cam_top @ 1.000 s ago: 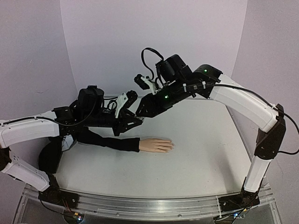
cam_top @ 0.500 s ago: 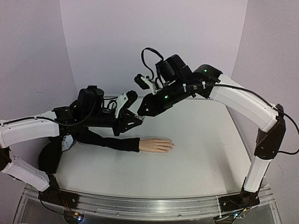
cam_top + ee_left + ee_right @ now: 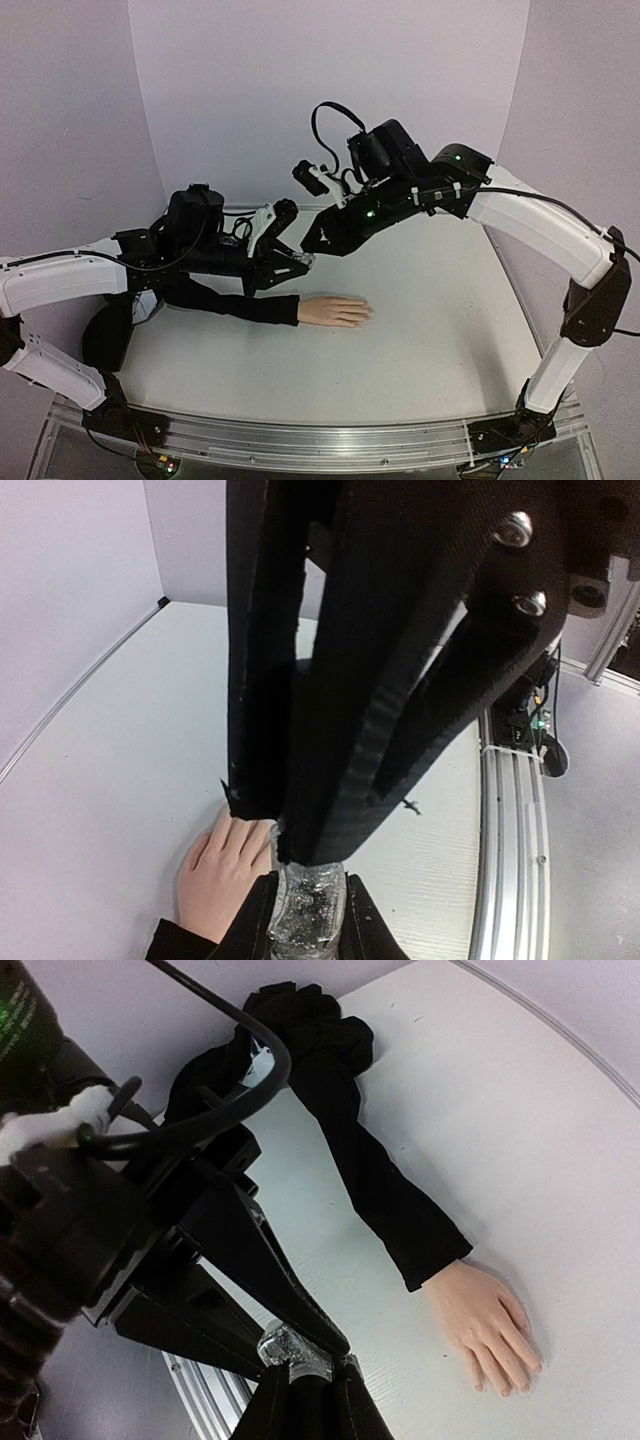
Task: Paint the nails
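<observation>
Your right gripper point(image 3: 310, 1375) has just clamped onto the polish bottle point(image 3: 310, 915) your left gripper point(image 3: 300, 845) clenches mid-frame; nails point(image 3: 503, 1388) remain unpainted.

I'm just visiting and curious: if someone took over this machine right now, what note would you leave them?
Left gripper: shut on the polish bottle, held above the table.
Right gripper: shut on the bottle's black cap.
Mannequin hand: flat on the table, palm down, below both grippers.
Done: bottle lifted.
Left: open it and paint the nails; no polish shows on them.
</observation>
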`<act>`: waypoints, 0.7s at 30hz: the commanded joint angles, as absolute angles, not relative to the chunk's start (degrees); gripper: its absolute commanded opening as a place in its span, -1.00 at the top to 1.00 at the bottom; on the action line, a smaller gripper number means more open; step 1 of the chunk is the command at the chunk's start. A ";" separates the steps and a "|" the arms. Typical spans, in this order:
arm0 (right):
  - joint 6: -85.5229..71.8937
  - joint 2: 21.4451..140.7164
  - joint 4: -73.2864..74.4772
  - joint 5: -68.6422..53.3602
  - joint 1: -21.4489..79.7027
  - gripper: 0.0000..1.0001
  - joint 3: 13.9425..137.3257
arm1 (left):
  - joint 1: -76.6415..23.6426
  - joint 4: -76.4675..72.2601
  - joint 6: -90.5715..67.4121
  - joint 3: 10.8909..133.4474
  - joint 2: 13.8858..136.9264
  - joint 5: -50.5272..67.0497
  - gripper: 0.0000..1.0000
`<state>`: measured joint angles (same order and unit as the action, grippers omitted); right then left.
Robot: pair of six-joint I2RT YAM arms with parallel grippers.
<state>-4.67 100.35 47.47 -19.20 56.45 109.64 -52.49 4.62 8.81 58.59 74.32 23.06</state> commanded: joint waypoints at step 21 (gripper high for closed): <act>-2.20 94.70 44.83 -19.85 56.39 1.00 105.58 | -52.41 6.19 10.46 60.29 74.80 25.31 1.00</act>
